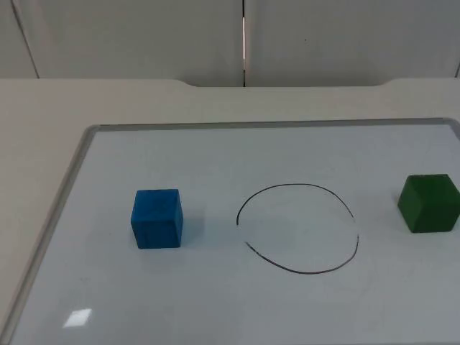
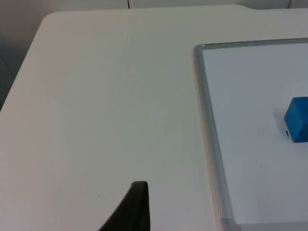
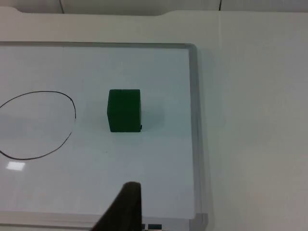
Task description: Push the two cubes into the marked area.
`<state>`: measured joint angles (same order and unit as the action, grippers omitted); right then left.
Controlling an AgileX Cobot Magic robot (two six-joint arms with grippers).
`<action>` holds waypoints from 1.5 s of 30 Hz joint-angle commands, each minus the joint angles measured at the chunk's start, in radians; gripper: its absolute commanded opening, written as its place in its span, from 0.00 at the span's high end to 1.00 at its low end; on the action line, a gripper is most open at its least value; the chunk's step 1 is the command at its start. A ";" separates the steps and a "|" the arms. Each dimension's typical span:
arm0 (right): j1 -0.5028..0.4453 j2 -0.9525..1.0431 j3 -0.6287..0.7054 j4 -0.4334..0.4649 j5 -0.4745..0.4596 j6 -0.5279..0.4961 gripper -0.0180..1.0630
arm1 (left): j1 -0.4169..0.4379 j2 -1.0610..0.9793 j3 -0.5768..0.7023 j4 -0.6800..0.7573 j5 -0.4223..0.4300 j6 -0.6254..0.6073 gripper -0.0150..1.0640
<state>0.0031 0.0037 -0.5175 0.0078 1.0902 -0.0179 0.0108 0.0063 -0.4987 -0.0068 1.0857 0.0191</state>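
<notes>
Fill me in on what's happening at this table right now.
Nothing is being handled yet. A blue cube and a green cube sit on a whiteboard on either side of a hand-drawn circle, both outside it: blue toward the left arm's side, green toward the right arm's. The left gripper hangs over the bare table beside the board's edge, and the right gripper hangs in front of the board's near edge, short of the green cube. Neither touches a cube.
</notes>
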 commanded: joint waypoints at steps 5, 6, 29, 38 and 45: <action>-0.005 -0.004 0.002 0.003 -0.011 0.002 0.01 | 0.003 0.035 0.003 -0.003 -0.012 0.002 0.01; -0.005 -0.004 0.002 0.003 -0.011 0.002 0.01 | 0.003 0.035 0.003 -0.003 -0.012 0.002 0.01; -0.005 -0.004 0.002 0.003 -0.011 0.002 0.01 | 0.003 0.105 -0.015 -0.035 -0.046 0.002 0.01; -0.005 -0.004 0.002 0.003 -0.011 0.002 0.01 | 0.001 0.210 -0.024 -0.169 -0.157 0.028 0.25; -0.005 -0.004 0.002 0.003 -0.011 0.002 0.01 | 0.001 0.278 -0.024 -0.338 -0.251 0.213 0.78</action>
<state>0.0031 0.0037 -0.5175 0.0078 1.0902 -0.0179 0.0108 0.2785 -0.5149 -0.3056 0.8658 0.1956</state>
